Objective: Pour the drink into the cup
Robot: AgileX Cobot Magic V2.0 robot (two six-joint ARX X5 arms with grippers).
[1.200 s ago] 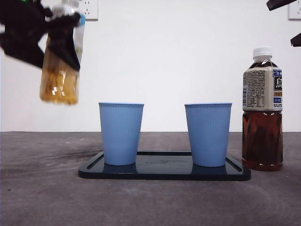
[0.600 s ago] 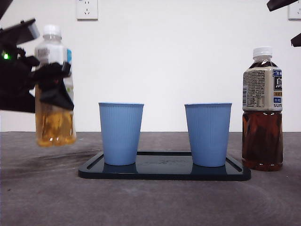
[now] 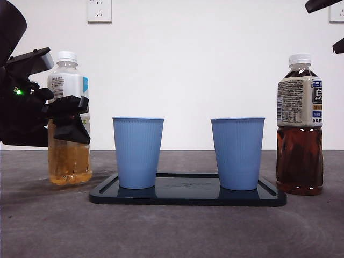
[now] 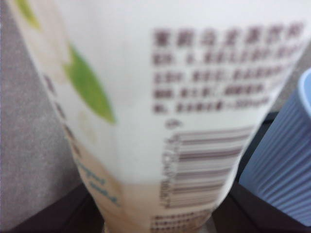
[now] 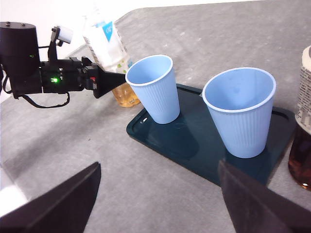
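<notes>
A clear bottle of pale yellow drink (image 3: pixel 68 158) with a white cap stands upright on the table, left of the tray. My left gripper (image 3: pixel 70 115) is shut around its middle, and its label (image 4: pixel 160 97) fills the left wrist view. Two blue ribbed cups, one on the left (image 3: pixel 138 153) and one on the right (image 3: pixel 237 153), stand on a dark tray (image 3: pixel 188 196). From above, both the left cup (image 5: pixel 153 90) and the right cup (image 5: pixel 240 116) look empty. My right gripper (image 5: pixel 160 204) hangs open, high above the table's near side.
A capped bottle of dark tea (image 3: pixel 300 129) stands right of the tray, close to the right cup. The left arm's black body (image 5: pixel 29 63) reaches in from the left at bottle height. Grey tabletop (image 5: pixel 121 184) lies in front of the tray.
The left gripper has brought the yellow drink bottle down from a raised, tilted pose to stand upright on the table left of the tray. Cups, tray and tea bottle have not moved.
</notes>
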